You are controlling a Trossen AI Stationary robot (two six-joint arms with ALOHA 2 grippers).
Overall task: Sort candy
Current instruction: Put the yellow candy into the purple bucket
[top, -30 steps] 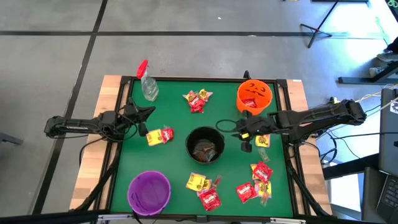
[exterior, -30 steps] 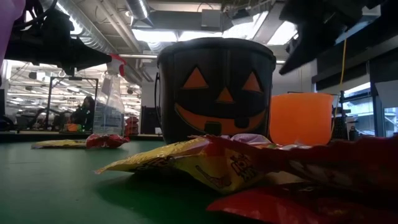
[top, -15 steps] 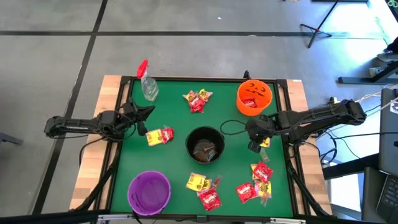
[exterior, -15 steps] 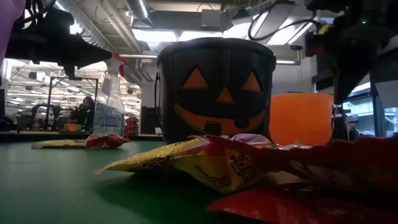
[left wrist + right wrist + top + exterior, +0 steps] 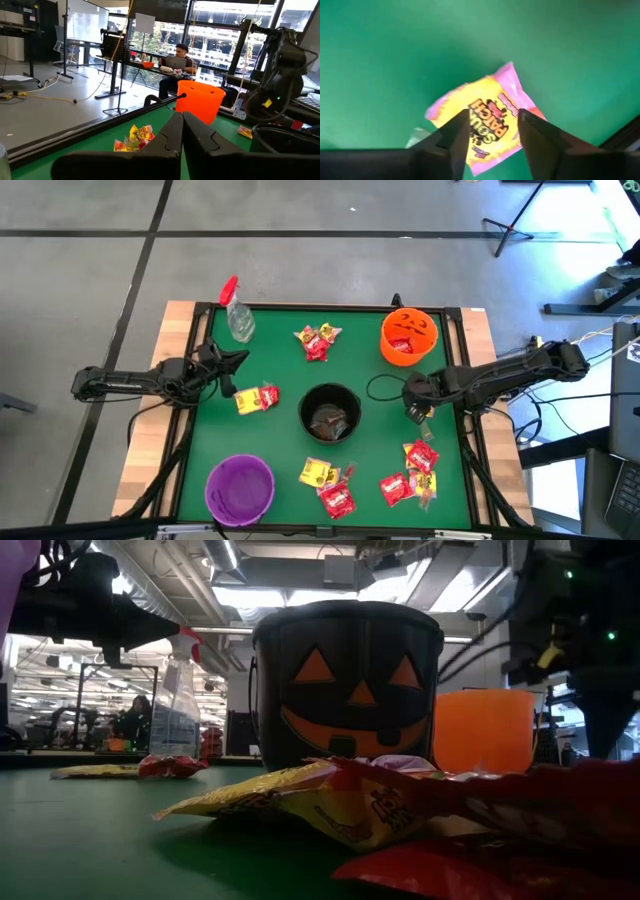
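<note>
Candy packets lie in small heaps on the green table: at the far middle (image 5: 318,340), at the left (image 5: 257,398), at the near middle (image 5: 328,485) and at the near right (image 5: 415,472). One yellow and pink packet (image 5: 485,120) lies flat by itself near the right edge. My right gripper (image 5: 419,408) points down just above this packet, open, with a finger (image 5: 454,140) over each side of it. My left gripper (image 5: 236,361) hangs level over the table's left edge, shut and empty (image 5: 181,131).
A black pumpkin bucket (image 5: 330,412) with candy in it stands mid-table. An orange bowl (image 5: 408,337) stands at the far right and a purple bowl (image 5: 240,488) at the near left. A clear spray bottle (image 5: 237,315) is at the far left. A person sits beyond the table (image 5: 175,56).
My right gripper has gone from beside the black bucket toward the table's right and near edges. It has sunk and tipped until it points down at the lone yellow packet. My left arm has kept its place.
</note>
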